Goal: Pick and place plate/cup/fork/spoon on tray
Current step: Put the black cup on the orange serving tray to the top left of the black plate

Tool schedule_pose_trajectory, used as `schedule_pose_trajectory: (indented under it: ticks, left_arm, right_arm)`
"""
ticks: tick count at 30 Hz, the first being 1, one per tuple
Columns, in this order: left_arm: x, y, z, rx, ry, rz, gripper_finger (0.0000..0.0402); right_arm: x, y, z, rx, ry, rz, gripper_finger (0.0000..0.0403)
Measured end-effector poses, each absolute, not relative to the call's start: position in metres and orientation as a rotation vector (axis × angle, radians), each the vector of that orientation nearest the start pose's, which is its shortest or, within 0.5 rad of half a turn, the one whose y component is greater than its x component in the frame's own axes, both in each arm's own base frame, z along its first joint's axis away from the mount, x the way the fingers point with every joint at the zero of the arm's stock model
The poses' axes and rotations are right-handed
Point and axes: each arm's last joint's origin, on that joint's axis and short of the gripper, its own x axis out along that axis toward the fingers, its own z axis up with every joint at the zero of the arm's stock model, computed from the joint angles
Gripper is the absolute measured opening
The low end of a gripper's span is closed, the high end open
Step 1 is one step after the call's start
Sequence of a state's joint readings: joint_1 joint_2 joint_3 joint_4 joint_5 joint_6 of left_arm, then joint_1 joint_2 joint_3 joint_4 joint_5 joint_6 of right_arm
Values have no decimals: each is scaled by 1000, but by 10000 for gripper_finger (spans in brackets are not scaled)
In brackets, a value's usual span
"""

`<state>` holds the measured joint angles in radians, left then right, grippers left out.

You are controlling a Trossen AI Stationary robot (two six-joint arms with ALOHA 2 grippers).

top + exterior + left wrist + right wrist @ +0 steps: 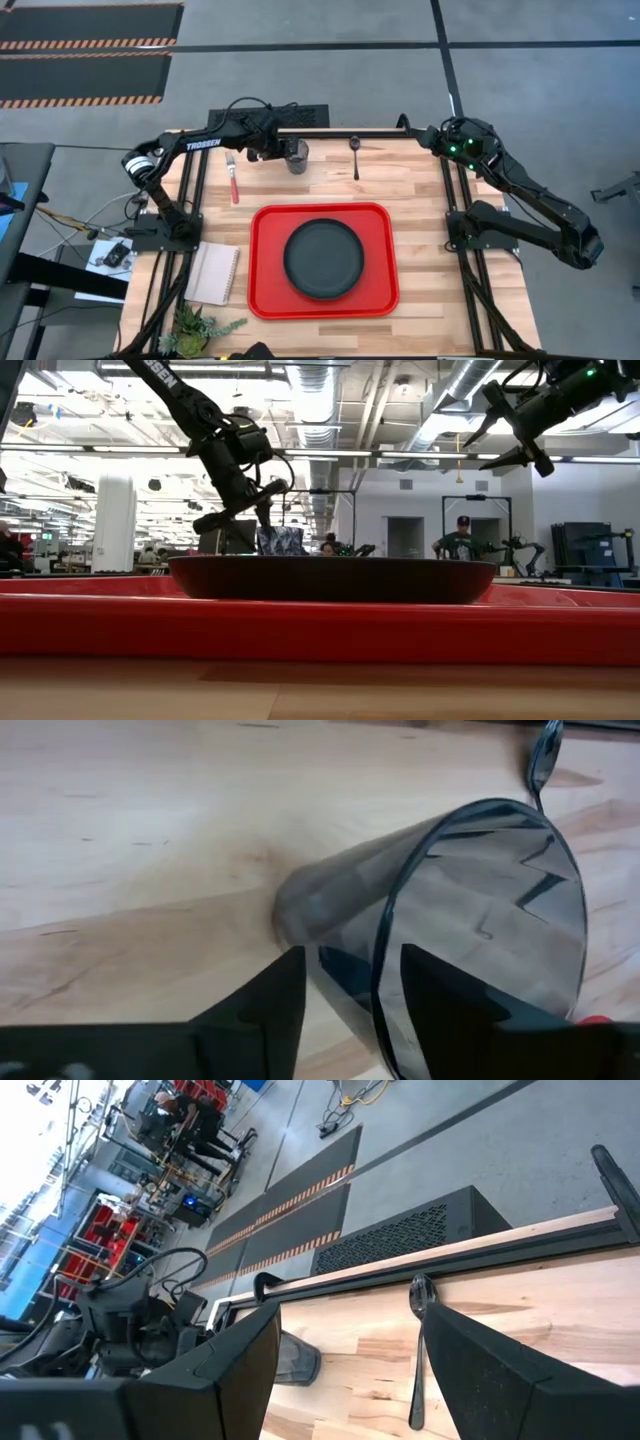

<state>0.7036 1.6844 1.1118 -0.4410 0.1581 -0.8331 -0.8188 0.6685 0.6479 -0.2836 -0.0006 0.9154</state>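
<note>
Item: red tray (262,268), near half of the counter (420,190). Carries the black plate (323,258) at centre; stage judged one of four pieces placed.

Item: white notepad (214,273) and small green plant (195,326), left of the tray, off the working path.

Item: fork (233,178), red handle, flat on the counter beyond the tray's left corner, near the left arm. Not yet lifted.

Item: cup (297,156), standing on the counter past the tray's far edge. Left hand (283,151) at it, one finger (262,1010) outside the wall, the other finger (445,1005) inside the mouth; whether clenched on the wall or merely straddling it, cannot tell.
Risk: thin-wall pinch on a smooth tumbler, likely to slip or pivot when raised; tipping if dragged sideways; knock against the fork on the way to the tray; landing on the plate rim instead of bare tray floor.

Item: spoon (355,156), dark, lying on the counter right of the cup, well apart from it.

Item: right hand (512,428), raised above the far right corner, fingers spread, released, holding nothing. Waiting.
Risk: arms crossing over the tray if both move together.

Writing: "TROSSEN" in white on the left arm; nothing else legible.
</note>
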Motion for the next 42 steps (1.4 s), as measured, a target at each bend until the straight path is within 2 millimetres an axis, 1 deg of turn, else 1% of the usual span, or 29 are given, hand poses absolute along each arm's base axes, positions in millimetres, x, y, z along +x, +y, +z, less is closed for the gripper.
schedule_pose_trajectory:
  ticks: [3,7,8,9,13,16,18,21,25,28,32,34,37,40,42]
  left_arm:
    - [262,216,202,-1186,686,885,106]
    - [263,216,202,-1174,683,867,28]
    - [263,216,202,-1173,685,863,15]
    - [263,216,202,-1173,682,860,10]
    - [262,215,202,-1189,700,842,8]
    - [260,210,206,-1195,737,804,4]
    - [256,204,213,-1166,782,799,4]
    - [247,193,233,-1074,833,819,3]
    - [232,170,265,-954,883,797,2]
    - [220,142,285,-895,931,762,2]
    - [210,105,302,-810,973,746,1]
    - [210,88,307,-761,965,749,1]
    - [215,64,308,-681,973,747,1]
    - [222,45,306,-638,997,712,0]
    - [225,34,300,-633,1050,703,0]
  right_arm:
    - [103,-110,293,980,-106,-893,270]
    - [103,-110,293,981,-106,-893,270]
    - [103,-110,293,981,-106,-893,270]
    - [103,-110,293,981,-106,-893,270]
    - [103,-110,293,981,-106,-893,270]
    - [103,-110,293,981,-106,-893,270]
    - [103,-110,293,981,-106,-893,270]
    - [103,-110,293,980,-106,-893,270]
    - [103,-110,293,976,-104,-893,270]
    - [103,-110,293,976,-102,-892,270]
    - [103,-110,293,976,-102,-891,270]
    - [103,-110,293,976,-102,-890,270]
    - [103,-110,293,976,-101,-890,270]
    - [103,-110,293,976,-101,-889,270]
    - [103,-110,293,976,-101,-889,270]
